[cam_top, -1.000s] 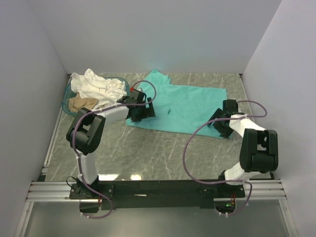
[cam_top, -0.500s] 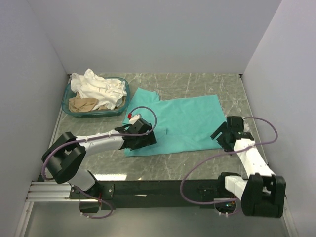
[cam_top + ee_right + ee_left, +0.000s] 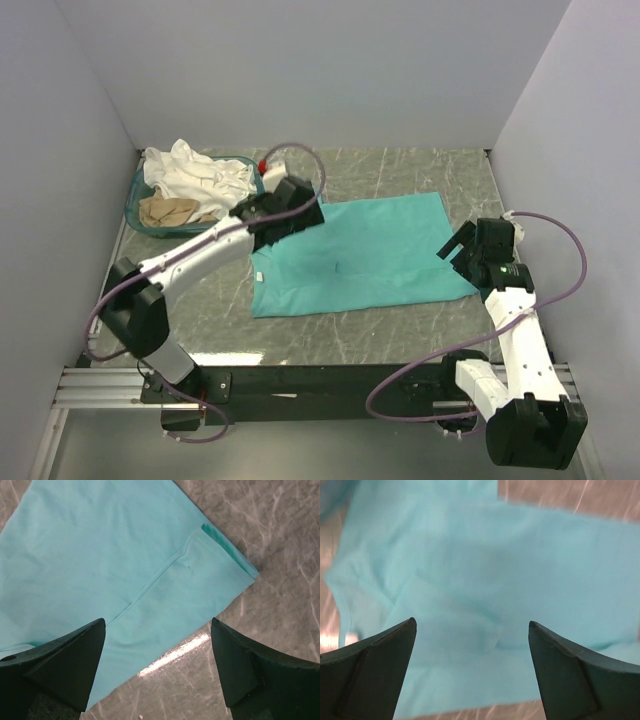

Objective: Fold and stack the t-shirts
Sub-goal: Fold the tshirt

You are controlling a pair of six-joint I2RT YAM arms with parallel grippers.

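The teal-green t-shirt (image 3: pixel 355 255) lies flat on the marble table, folded to a rough rectangle. It fills the left wrist view (image 3: pixel 485 570), blurred, and shows in the right wrist view (image 3: pixel 115 550) with a sleeve hem at its right corner. My left gripper (image 3: pixel 298 218) is open and empty above the shirt's far left corner; it shows in its own wrist view too (image 3: pixel 471 622). My right gripper (image 3: pixel 455 250) is open and empty above the shirt's right edge, as its wrist view shows (image 3: pixel 158 620). White t-shirts (image 3: pixel 195 172) and a beige one (image 3: pixel 165 210) are piled in the basket.
The oval teal basket (image 3: pixel 134 212) stands at the far left corner by the left wall. White walls close the table on three sides. Bare marble table (image 3: pixel 330 335) lies between the shirt and the arm bases.
Both grippers dragged the teal shirt toward the near edge. The left gripper rose back to the shirt's far left corner; the right lifted off its right edge.
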